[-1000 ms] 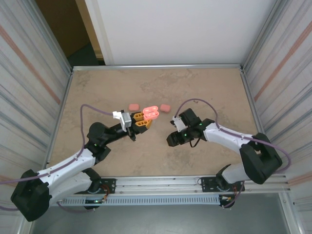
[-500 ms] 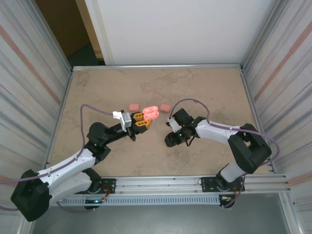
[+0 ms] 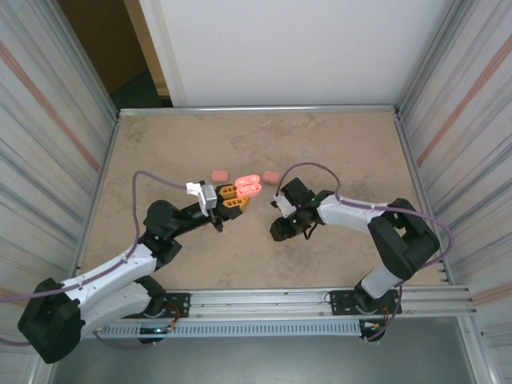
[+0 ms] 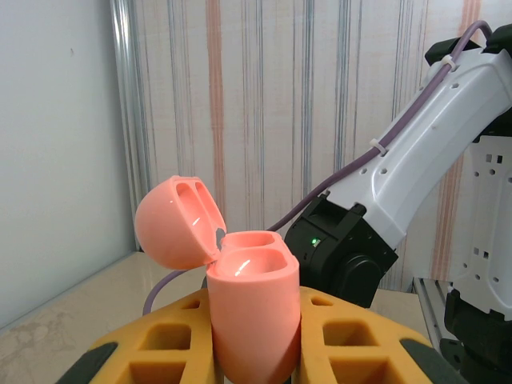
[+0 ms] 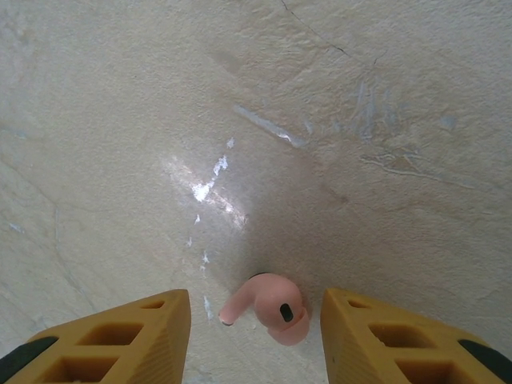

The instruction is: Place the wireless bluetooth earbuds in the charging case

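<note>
Above your tabletop point(image 3: 336, 152), the left end effector point(image 3: 234, 198) pinches the open charging case point(image 4: 252, 312) upright, while your right end effector point(image 5: 254, 324) stands spread, one earbud point(image 5: 268, 308) lying between its fingers.

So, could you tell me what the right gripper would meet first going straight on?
Probably the small salmon-pink stemmed earbud between the yellow fingers of the right gripper, then the beige table beneath; depth is unclear.

Light: bright, even, from overhead — shadows soft.
Glare: white streaks on the table point(image 5: 210, 182); charging case point(image 3: 248, 187) overexposed in top view.
Focus: mostly sharp.
</note>
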Available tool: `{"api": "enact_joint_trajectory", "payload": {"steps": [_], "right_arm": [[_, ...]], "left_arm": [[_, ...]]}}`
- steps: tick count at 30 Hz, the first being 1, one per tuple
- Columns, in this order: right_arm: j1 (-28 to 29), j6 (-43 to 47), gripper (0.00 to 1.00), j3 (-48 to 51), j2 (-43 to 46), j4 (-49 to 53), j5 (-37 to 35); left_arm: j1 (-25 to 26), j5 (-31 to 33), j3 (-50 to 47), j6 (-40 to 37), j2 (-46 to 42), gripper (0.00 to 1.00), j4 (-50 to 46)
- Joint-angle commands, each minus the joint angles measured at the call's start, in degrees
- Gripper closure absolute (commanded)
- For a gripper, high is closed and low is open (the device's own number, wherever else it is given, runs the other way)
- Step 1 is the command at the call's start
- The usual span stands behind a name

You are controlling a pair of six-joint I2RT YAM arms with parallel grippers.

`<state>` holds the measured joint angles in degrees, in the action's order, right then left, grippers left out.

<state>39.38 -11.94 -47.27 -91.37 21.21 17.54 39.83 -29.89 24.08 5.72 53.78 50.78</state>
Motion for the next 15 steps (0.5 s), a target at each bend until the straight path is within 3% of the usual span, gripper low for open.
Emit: {"api": "enact_joint_trajectory", "payload": {"steps": [1, 15], "right_arm": [[0.33, 1.13, 0.55, -1.36, -1.15, 0.68, -0.66], [0.77, 0.78, 0.62, -1.38, -3.37, 0.09, -1.16]], "left_arm": [[0.16, 0.3, 0.54, -1.12, -0.36, 1.0, 0.75], [0.11, 0.22, 0.31, -0.84, -0.27, 1.0, 0.98]]}}
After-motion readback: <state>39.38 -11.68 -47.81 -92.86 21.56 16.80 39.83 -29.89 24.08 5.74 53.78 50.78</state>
